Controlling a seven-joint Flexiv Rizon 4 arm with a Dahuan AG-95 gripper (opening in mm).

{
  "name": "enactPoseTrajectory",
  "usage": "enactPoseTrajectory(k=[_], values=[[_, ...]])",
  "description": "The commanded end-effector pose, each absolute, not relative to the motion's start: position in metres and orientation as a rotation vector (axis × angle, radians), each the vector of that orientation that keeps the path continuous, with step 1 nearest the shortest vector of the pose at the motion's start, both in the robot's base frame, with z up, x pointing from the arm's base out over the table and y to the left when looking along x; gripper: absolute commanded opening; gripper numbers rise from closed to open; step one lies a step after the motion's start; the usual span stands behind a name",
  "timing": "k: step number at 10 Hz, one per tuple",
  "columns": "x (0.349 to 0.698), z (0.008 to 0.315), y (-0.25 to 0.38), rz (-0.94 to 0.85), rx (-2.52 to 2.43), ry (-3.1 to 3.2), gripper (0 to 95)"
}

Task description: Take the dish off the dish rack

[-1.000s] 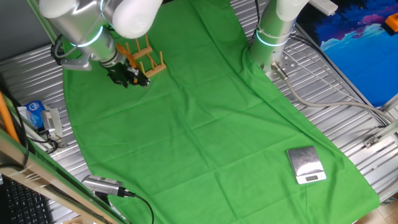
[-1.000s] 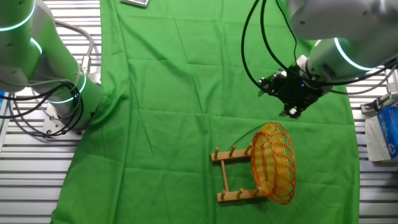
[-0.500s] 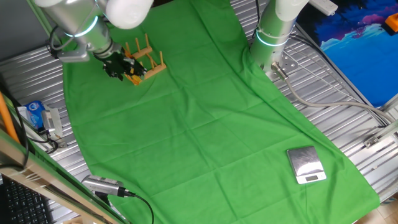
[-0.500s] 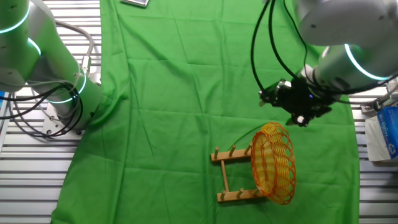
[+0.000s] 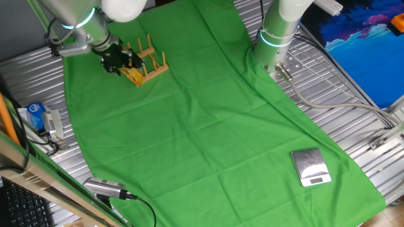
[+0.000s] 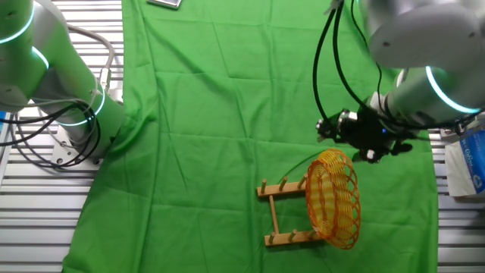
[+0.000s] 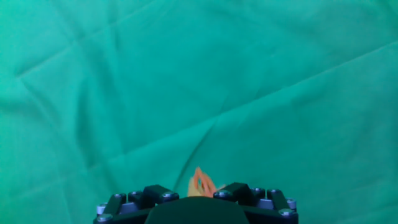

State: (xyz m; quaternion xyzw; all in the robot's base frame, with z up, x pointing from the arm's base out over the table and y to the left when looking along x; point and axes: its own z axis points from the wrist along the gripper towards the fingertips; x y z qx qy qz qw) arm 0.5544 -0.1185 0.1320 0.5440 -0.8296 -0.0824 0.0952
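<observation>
Green cloth (image 6: 227,114) — dish (image 6: 333,199) racked just below gripper (image 6: 362,145) — jaw state unclear.

**A robotics lab bench, not a kitchen**

From my station I see a test bench in a robot lab. The table (image 5: 353,142) is built of ribbed aluminium rails, with a creased green cloth (image 5: 208,120) spread over the middle as a backdrop. A second robot arm (image 6: 53,68) with a glowing teal ring stands bolted at the cloth's edge, and loose cables (image 6: 34,144) coil around its base. A small digital scale (image 5: 310,167) sits on the cloth near one corner. A camera-like device (image 5: 104,188) with its lead lies at the cloth's near edge. A keyboard (image 5: 19,205) shows at the bottom left corner.
</observation>
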Motion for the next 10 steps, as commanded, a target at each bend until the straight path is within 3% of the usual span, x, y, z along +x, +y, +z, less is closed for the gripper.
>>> enactPoseTrajectory(k=[1, 10], values=[[0.553, 0.128, -0.13, -0.241, 1.647, -2.436, 76.0], [0.546, 0.125, -0.167, -0.223, 1.732, -2.371, 76.0]])
